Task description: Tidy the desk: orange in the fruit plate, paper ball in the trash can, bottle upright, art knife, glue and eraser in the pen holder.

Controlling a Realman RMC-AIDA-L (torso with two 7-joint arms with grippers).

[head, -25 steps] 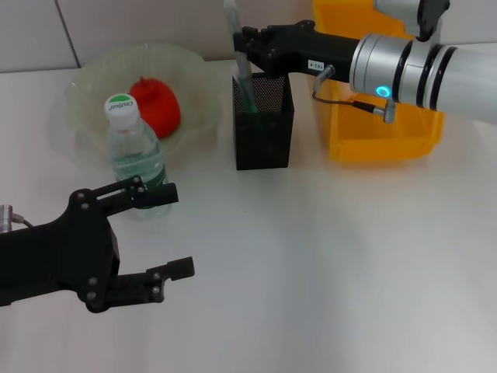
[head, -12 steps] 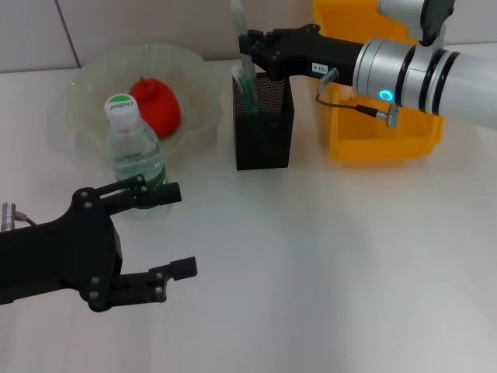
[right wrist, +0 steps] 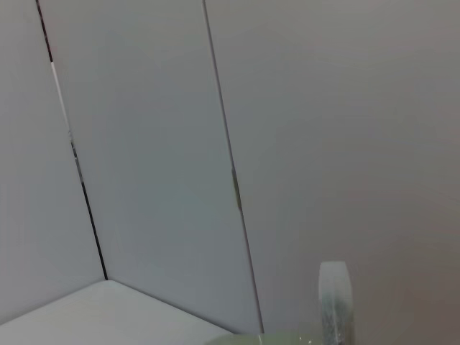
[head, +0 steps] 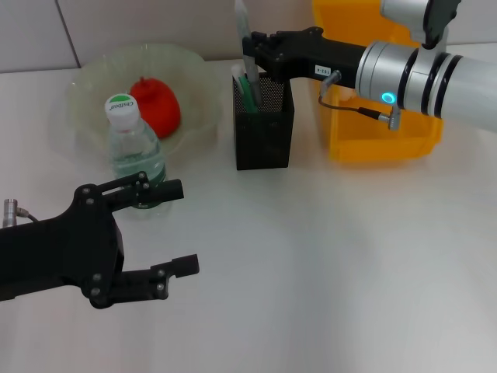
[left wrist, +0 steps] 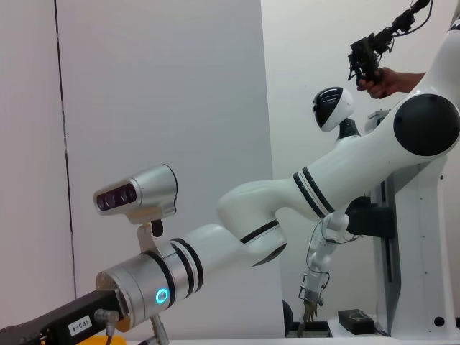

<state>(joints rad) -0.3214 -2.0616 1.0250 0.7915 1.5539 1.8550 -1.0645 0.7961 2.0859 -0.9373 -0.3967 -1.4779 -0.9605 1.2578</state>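
Lowered slightly, right gripper (head: 250, 43) stays clamped on art knife (head: 244, 48) over pen holder (head: 264, 128) — left gripper (head: 175, 229) gapes apart.

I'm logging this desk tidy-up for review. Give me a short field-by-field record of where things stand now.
bottle: upright, in front of the fruit plate
orange: in the fruit plate
pen holder: black mesh, a green-and-white tool standing in it
right gripper: above the pen holder's rim, at the tool
left gripper: fingers open, raised near the bottle, holding nothing
yellow bin: behind the right arm
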